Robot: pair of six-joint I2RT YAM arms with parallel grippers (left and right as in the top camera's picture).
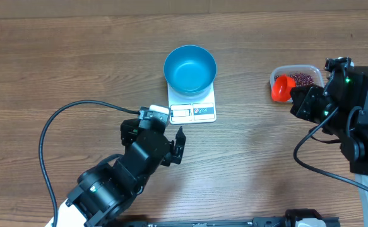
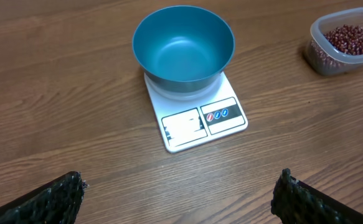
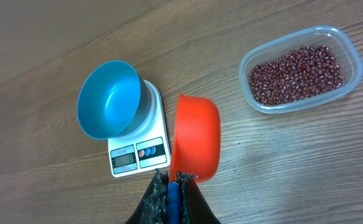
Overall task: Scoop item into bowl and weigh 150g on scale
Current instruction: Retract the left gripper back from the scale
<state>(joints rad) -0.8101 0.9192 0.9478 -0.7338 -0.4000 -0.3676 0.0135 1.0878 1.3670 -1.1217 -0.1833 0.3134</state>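
The beans [image 3: 296, 74] sit as a loose layer in a clear plastic tub [image 3: 349, 53], well off to the right of the scale [image 1: 193, 112]. They look tiny, hard and light, so I'd guess they roll and scatter easily; pinching them is hopeless, you scoop them. The heap points nowhere, but the tub's long axis runs roughly side to side. The right gripper [image 3: 172, 186] is clamped tight on the orange scoop [image 3: 197, 140]'s handle, beside the tub. The blue bowl [image 1: 190, 68] sits empty on the scale. The left gripper [image 2: 180, 180] is spread wide, holding nothing.
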